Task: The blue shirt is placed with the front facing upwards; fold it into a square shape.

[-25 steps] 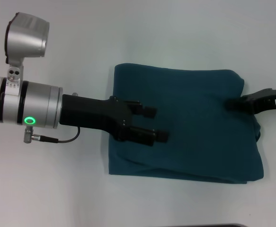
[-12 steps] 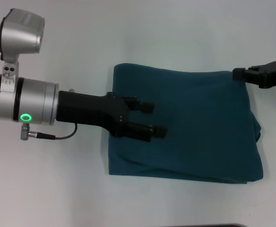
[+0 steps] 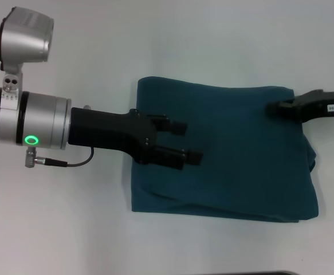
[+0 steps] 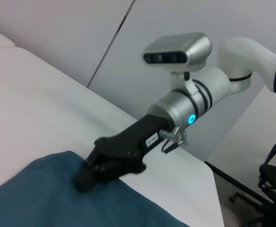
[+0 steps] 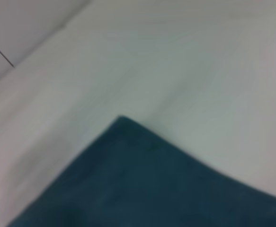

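You have a plain white counter [image 3: 155,46] under the work, bare on every side in the head view. In the left wrist view, pale wall panels [image 4: 81,33] stand behind its far edge, and part of a dark chair [image 4: 275,179] sits beyond its corner

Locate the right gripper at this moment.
In the head view, the right gripper is on the robot's right, at the far right corner of the folded blue shirt, opposite the left gripper.

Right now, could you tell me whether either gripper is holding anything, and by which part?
The left gripper is open over the blue shirt, holding nothing. The right gripper touches its far right corner; a grip cannot be confirmed.
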